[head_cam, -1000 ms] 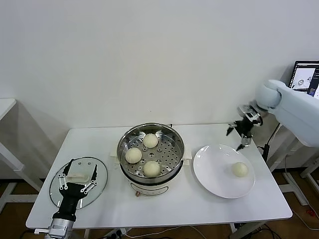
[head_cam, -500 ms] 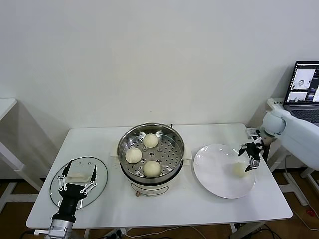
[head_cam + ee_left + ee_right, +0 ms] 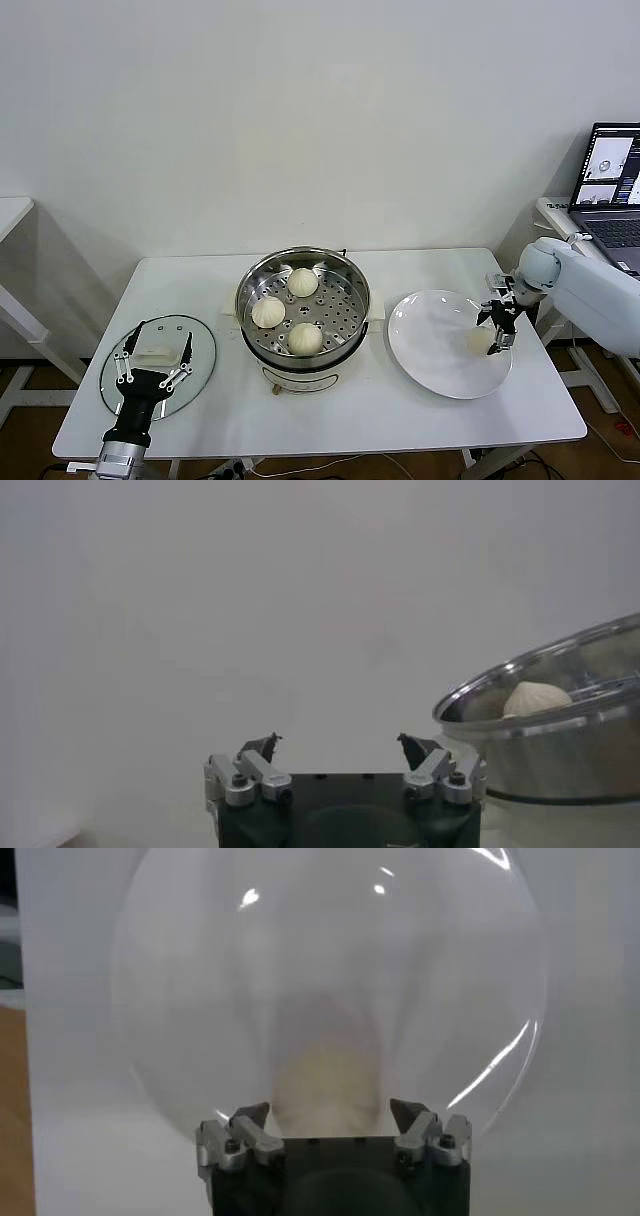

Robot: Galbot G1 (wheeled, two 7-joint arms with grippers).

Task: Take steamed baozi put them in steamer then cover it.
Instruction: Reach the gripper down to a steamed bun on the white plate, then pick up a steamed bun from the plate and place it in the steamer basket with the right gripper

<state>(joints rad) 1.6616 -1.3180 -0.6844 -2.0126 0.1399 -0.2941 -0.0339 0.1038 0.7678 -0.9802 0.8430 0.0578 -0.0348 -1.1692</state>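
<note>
Shiny round stainless-steel steamer [image 3: 303, 300] mid-table, perforated tray holding three smooth cream-white baozi [image 3: 268, 312]. Right of steamer: flat glossy white plate [image 3: 430, 350] bearing fourth bun [image 3: 479, 340]; right end effector [image 3: 497, 330] spread around it, unclenched. Left of steamer: clear glass cover [image 3: 200, 360], left end effector [image 3: 152, 360] released over it.

Bright, even, diffuse lighting throughout; soft shadows under the table [image 3: 420, 400] and on the wall at left. Specular highlights on the steamer [image 3: 303, 300] rim and plate [image 3: 200, 998]. Head view sharp; right wrist view soft, with the baozi [image 3: 325, 1083] blurred and washed out.
</note>
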